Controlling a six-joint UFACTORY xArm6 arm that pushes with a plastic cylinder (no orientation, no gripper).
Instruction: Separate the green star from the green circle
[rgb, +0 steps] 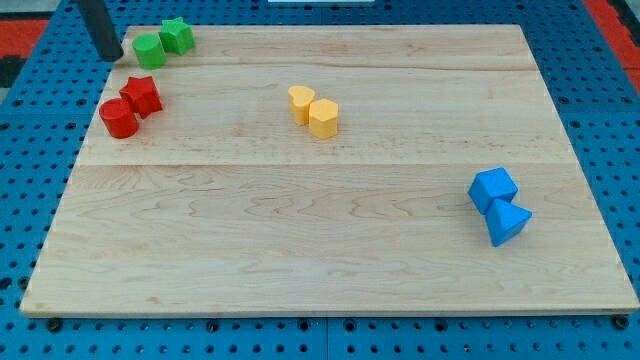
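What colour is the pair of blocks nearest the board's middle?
Yellow: the two yellow blocks touch each other, plain in the camera view.

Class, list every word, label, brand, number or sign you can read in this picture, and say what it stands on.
None: no readable text on the wooden board, on the blue pegboard around it, on my tip, or on any block: green circle, green star, the two red, two yellow and two blue blocks.

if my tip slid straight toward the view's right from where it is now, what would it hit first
Probably the green circle, just right of my tip, with the green star touching behind it. Depth is hard to judge from one view.
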